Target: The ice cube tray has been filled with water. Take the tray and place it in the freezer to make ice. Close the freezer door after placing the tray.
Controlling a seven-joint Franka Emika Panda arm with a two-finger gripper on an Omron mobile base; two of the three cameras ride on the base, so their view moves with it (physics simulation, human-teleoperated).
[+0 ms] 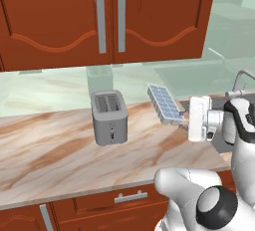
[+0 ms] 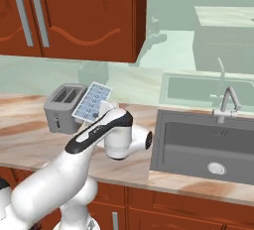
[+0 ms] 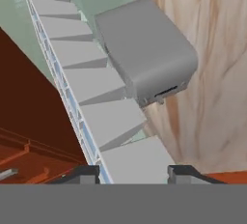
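The ice cube tray (image 1: 165, 104) hangs tilted in the air above the marble counter (image 1: 50, 150), its light blue cells facing up and left. My gripper (image 1: 184, 122) is shut on its lower right end. From the right base view the tray (image 2: 92, 101) stands steeply in front of the toaster, held by the gripper (image 2: 101, 111) at its lower end. In the hand view the tray's grey underside (image 3: 91, 88) runs away from the gripper (image 3: 135, 172), one dark fingertip (image 3: 89, 172) on each side of it. The freezer and its door are out of view.
A grey two-slot toaster (image 1: 108, 116) stands on the counter just left of the tray, also visible as the toaster (image 3: 149, 56) beside it. Red-brown wall cabinets (image 1: 99, 16) hang above. A dark sink (image 2: 208, 144) with a faucet (image 2: 225, 102) lies to the right.
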